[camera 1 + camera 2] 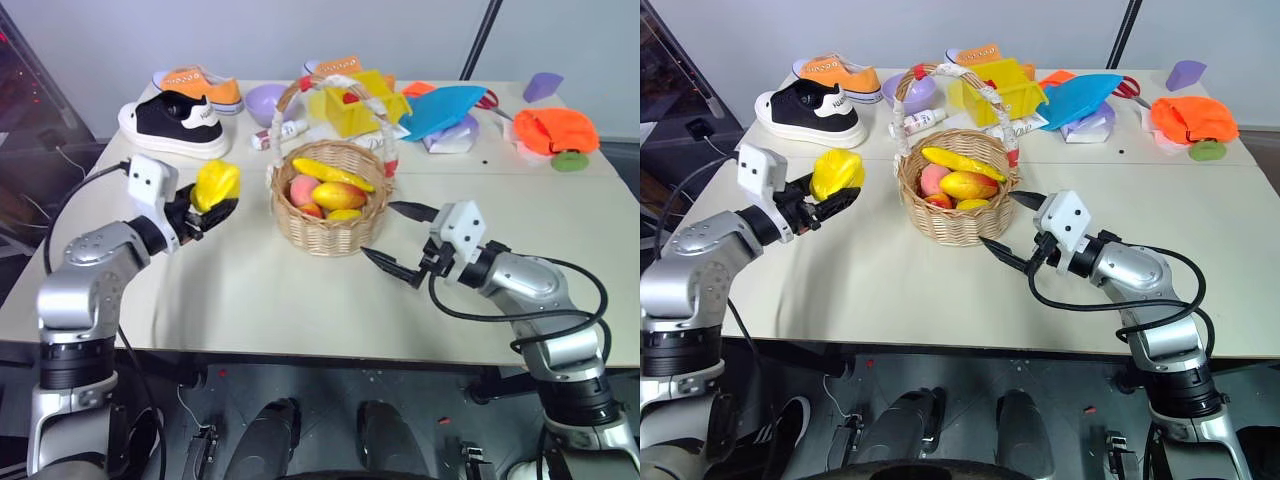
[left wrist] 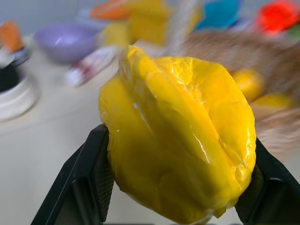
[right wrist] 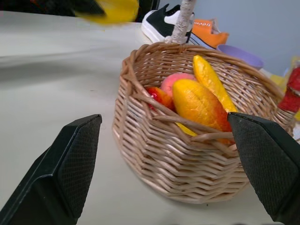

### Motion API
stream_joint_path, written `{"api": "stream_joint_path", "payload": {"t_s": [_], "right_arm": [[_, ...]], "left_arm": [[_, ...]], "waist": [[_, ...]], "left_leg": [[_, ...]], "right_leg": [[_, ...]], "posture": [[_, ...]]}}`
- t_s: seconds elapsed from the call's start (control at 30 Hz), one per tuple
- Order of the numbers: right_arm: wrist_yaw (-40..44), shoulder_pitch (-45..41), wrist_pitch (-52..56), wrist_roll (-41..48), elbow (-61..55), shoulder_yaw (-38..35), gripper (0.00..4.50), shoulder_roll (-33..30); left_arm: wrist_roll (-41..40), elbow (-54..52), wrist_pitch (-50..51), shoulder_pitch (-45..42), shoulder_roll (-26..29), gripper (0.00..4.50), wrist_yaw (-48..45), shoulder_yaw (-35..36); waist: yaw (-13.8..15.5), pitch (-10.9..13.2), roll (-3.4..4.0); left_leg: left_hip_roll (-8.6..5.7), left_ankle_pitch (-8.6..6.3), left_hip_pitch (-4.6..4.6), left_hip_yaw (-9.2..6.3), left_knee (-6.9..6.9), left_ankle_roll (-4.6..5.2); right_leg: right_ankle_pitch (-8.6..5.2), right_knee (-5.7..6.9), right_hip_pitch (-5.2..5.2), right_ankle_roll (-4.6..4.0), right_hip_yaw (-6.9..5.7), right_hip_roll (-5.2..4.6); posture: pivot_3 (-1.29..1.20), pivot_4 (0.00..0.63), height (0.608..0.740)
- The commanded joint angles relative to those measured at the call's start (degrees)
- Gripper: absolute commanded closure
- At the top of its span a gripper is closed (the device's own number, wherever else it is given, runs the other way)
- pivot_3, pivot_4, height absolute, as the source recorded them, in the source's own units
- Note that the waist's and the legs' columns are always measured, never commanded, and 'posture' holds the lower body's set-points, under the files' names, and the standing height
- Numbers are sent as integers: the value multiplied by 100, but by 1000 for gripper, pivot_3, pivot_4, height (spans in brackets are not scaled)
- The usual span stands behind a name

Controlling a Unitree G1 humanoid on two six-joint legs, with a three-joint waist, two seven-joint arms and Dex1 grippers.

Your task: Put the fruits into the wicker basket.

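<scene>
The left hand [image 1: 212, 208] is clamped on the star fruit [image 1: 217, 184], holding it off the worktop [image 1: 250, 300] at the left of the frame, just left of the wicker basket [image 1: 330, 215]. The wrist view shows its fingers [image 2: 89, 183] pressed against both sides of the yellow fruit. The basket sits at centre frame and already holds the mango [image 1: 338, 195] with a long yellow fruit [image 1: 330, 172], a pink one [image 1: 302, 188] and smaller pieces. Its tall arched handle [image 1: 290, 95] rises over the back of the rim.

The right hand [image 1: 397, 240] hangs with its fingers wide apart and nothing between them, just right of the basket, its fingertips pointing at the basket wall.

Behind the basket, across the upper frame, the worktop is crowded: a black-and-white shoe [image 1: 175, 125], an orange shoe [image 1: 200, 88], a purple bowl [image 1: 268, 100], a small tube [image 1: 280, 133], a yellow bin [image 1: 355, 103], a blue sheet [image 1: 440, 108], an orange cloth [image 1: 555, 130] and a green lump [image 1: 570, 160].

The lower part of the worktop, from the basket to the near edge, is bare between the two arms.
</scene>
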Motion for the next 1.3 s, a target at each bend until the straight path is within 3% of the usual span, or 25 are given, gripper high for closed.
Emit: {"api": "stream_joint_path", "payload": {"t_s": [0.03, 0.17, 0.3, 0.4, 0.43, 0.53, 0.63, 0.73, 0.87, 1.03, 1.17, 1.3], "right_arm": [[6, -204, -123, 35, -1, -41, 0, 39], [23, -278, -157, -7, 58, 11, 0, 52], [-39, -259, -126, -21, -14, 21, 0, 60], [-94, -216, -110, -28, -69, 1, 0, 55], [-106, -205, -102, -22, -78, -4, 0, 53], [-190, -204, -93, -2, -76, -45, 0, 81], [-502, -332, -35, -17, 106, -198, 0, 187], [-973, -572, 79, -57, 400, -429, 0, 337], [-1433, -1005, 487, 226, 598, -620, 0, 712], [-1916, -1528, 485, -64, 1104, -507, 0, 1095], [-1815, -1797, 351, -108, 1472, -267, 0, 1363], [-1792, -1907, 210, -225, 1808, -201, 0, 1409]], "left_arm": [[-283, -134, 256, -538, -396, 1560, 282, -308], [119, 493, -75, -1179, -1239, 1560, 699, -944], [753, 1350, -800, -1632, -1733, 1560, 1192, -1206], [1070, 1781, -1264, -1805, -1942, 444, 1480, -1228], [1050, 1817, -1045, -1804, -1873, 31, 1378, -1305], [695, 1598, -735, -1670, -1824, 31, 937, -1322], [954, 1302, -1205, -1444, -1699, 31, 931, -1335], [322, 598, -789, -1066, -1449, 31, 498, -1035], [-157, -386, -573, -156, -734, 31, -42, -699], [-185, -696, -1045, 960, 104, 31, -457, 25], [-548, -892, -1383, 1789, 97, 31, -659, 639], [-605, -1082, -1476, 2283, 114, 31, -615, 766]], "waist": [[6, 0, -1], [-17, -1, -2], [-47, -1, -2], [-49, -1, -2], [-48, -1, -2], [-31, -1, -2], [-27, -1, -2], [-65, -1, -1], [-103, -5, 7], [-68, -6, 11], [-31, -6, 11], [-24, -6, 11]], "left_leg": [[0, 0, 0, 0, 1, 0], [0, 1, 1, 1, 1, -1], [1, 1, 1, 6, 0, -1], [4, 2, 1, 6, -2, -2], [4, 2, 1, 7, -3, -2], [3, 2, 0, 6, -3, -2], [2, 2, -1, 6, -1, -2], [2, 3, -1, 5, -1, -3], [7, 3, 1, 8, -9, -3], [14, 4, 2, 9, -14, -6], [6, 4, 1, 8, -12, -5], [6, 3, 0, 7, -13, -5]], "right_leg": [[0, 0, 1, 0, -1, 0], [0, 0, 0, 0, -2, 1], [0, 1, -2, 1, 3, 3], [0, 3, -6, 1, 3, 6], [0, 2, -7, 1, 3, 6], [0, 1, -7, 1, 3, 5], [0, 0, -6, 1, 3, 3], [0, 3, -7, 1, 3, 4], [0, 5, -14, 0, 12, 9], [1, 7, -19, -5, 15, 17], [2, -3, -12, -7, 12, 7], [2, -4, -11, -7, 11, 6]], "posture": [[0, 150, 740], [0, 150, 740], [0, 150, 740], [0, 150, 740], [0, 150, 740], [0, 150, 740], [0, 150, 740], [0, 150, 740], [0, 150, 740], [0, 150, 740], [0, 150, 740], [0, 150, 740]]}}
